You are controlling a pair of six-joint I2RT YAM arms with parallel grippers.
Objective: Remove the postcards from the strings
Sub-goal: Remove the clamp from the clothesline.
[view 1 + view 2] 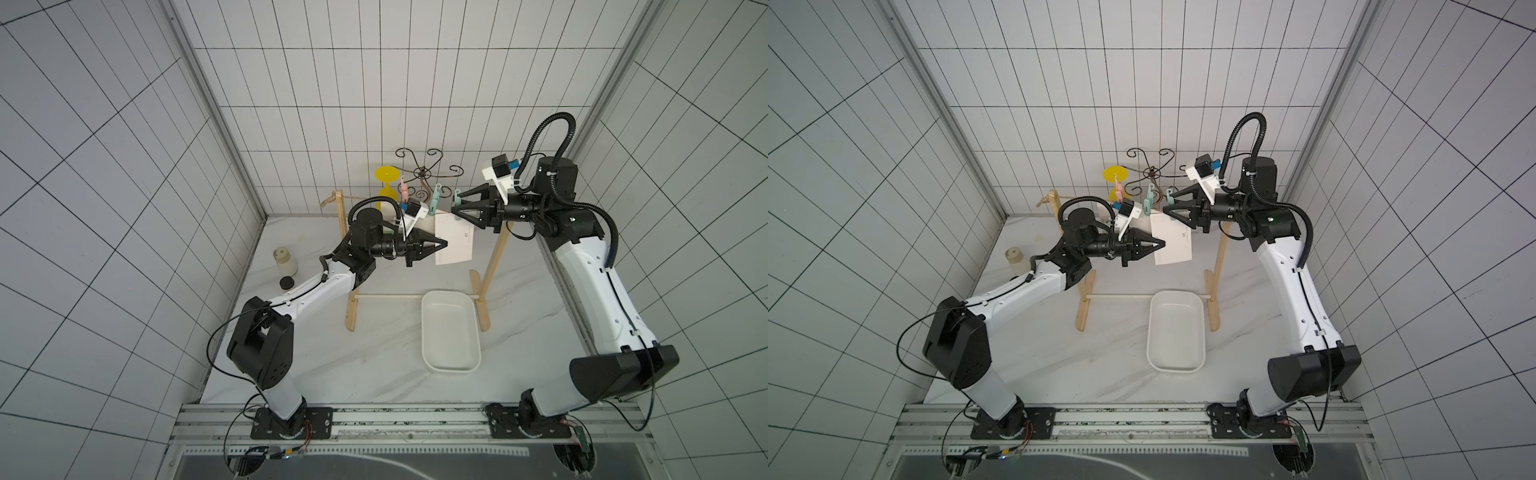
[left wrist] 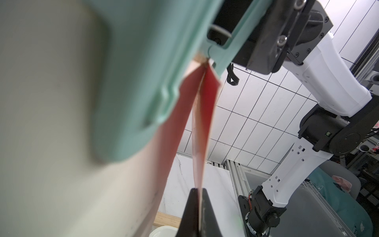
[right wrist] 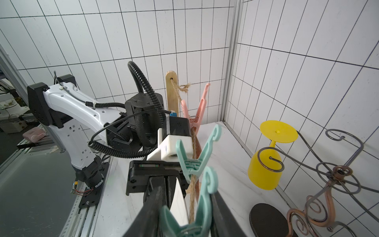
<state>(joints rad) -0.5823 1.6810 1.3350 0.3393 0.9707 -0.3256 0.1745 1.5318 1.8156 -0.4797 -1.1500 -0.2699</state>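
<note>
Postcard: hung from the jute twine above the back half of the counter. Its lower left edge is clamped in the left gripper. The left-hand teal clothespin is untouched. The right-hand teal clothespin is between the open jaws of the right gripper.

Risk: if the card is pulled while the untouched pin bites, tearing, creasing or a tipped rack is likely.

Capless bottle, counter's left edge: contents not discernible. White tray, mid-counter: nothing seen inside.
</note>
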